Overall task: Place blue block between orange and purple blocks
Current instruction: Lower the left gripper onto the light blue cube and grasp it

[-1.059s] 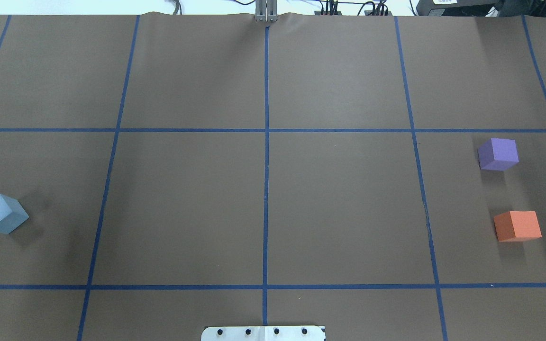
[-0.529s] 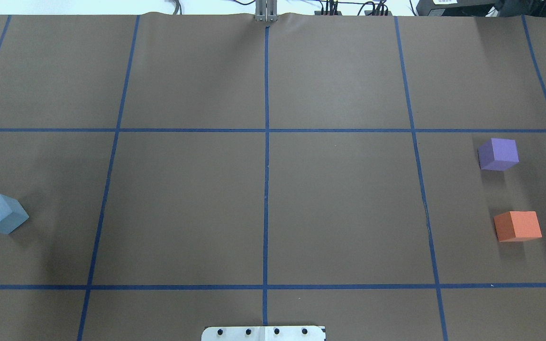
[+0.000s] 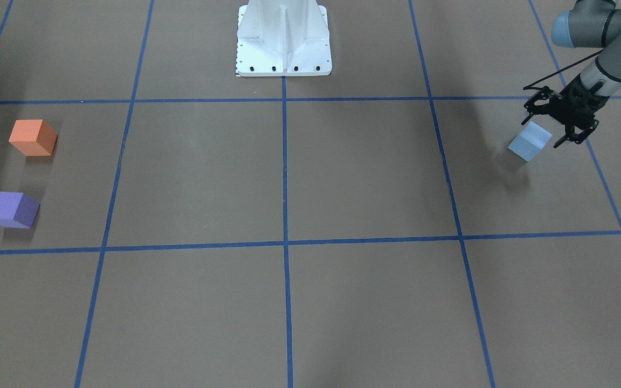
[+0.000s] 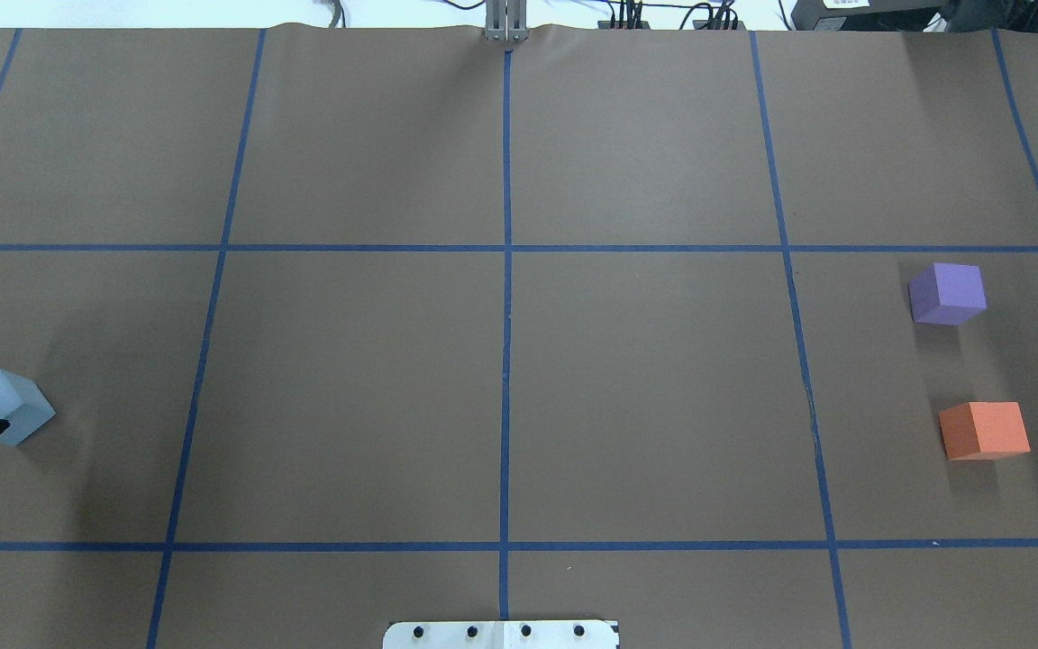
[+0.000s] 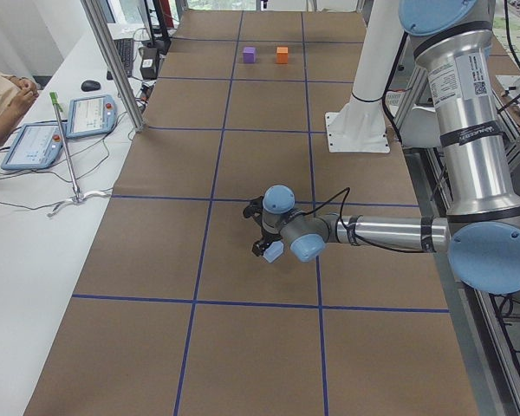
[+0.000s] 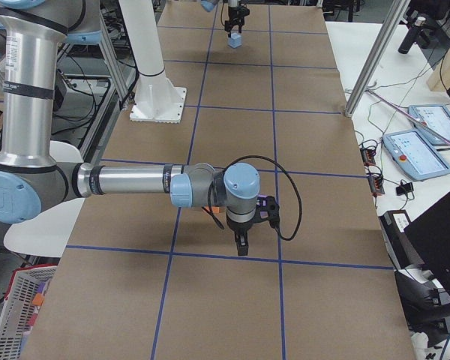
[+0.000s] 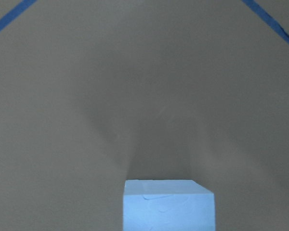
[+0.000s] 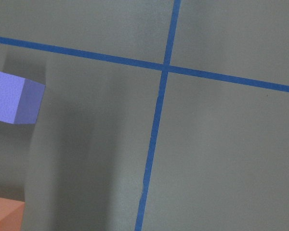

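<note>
Only writing I can spot is a sticker [image 5: 464,74] on the left arm [image 5: 390,232], and it's too tiny to read. The bench [image 3: 343,178] is brown paper with a blue tape [image 3: 284,161] grid. There are tablets [image 5: 91,115] on a white side table [image 5: 26,234]. The blue block [image 3: 529,143] sits at the left end, with the left jaws apart right at it. Orange [image 3: 33,137] and purple [image 3: 11,210] are way off at the other end. Right jaws: can't tell.
</note>
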